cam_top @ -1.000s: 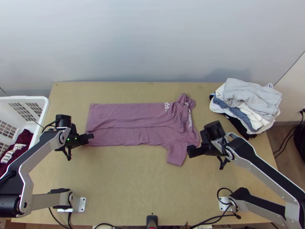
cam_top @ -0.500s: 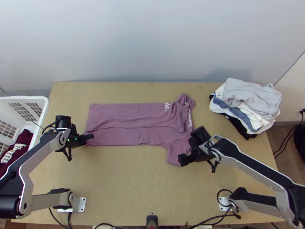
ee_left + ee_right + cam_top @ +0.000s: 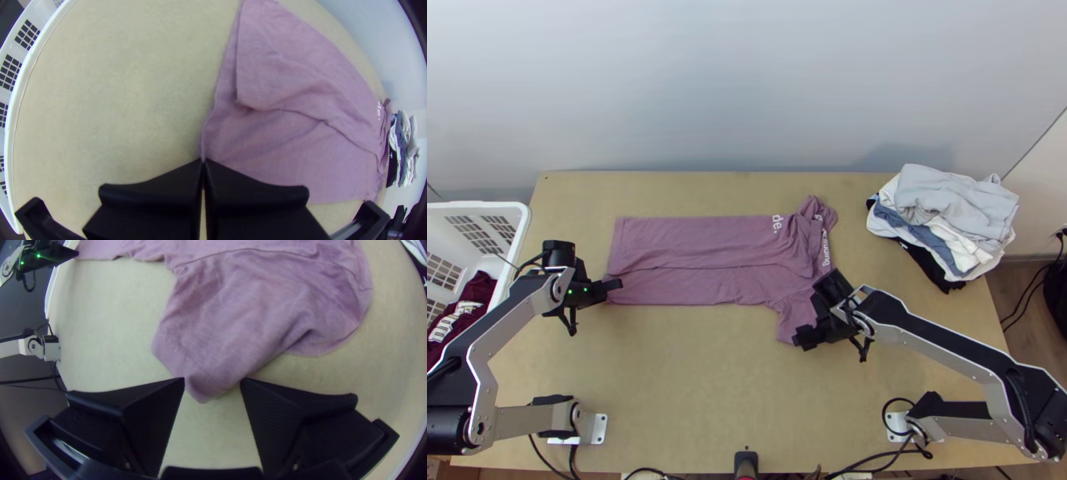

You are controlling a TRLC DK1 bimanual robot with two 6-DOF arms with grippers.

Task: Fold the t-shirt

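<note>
The t-shirt (image 3: 699,240), folded lengthwise on the table (image 3: 691,384), is pinched at a hem corner by the left gripper (image 3: 620,284).
The pinched cloth is hidden between the closed fingers, and in the top view part of the near sleeve (image 3: 788,318) is covered by the right gripper (image 3: 797,338); the white basket (image 3: 525,219) is cut off at the edge. The right gripper's fingers are partly open, the sleeve's tip lying between them, ungripped. Since the earlier frames, the right gripper has been brought across to the sleeve.
</note>
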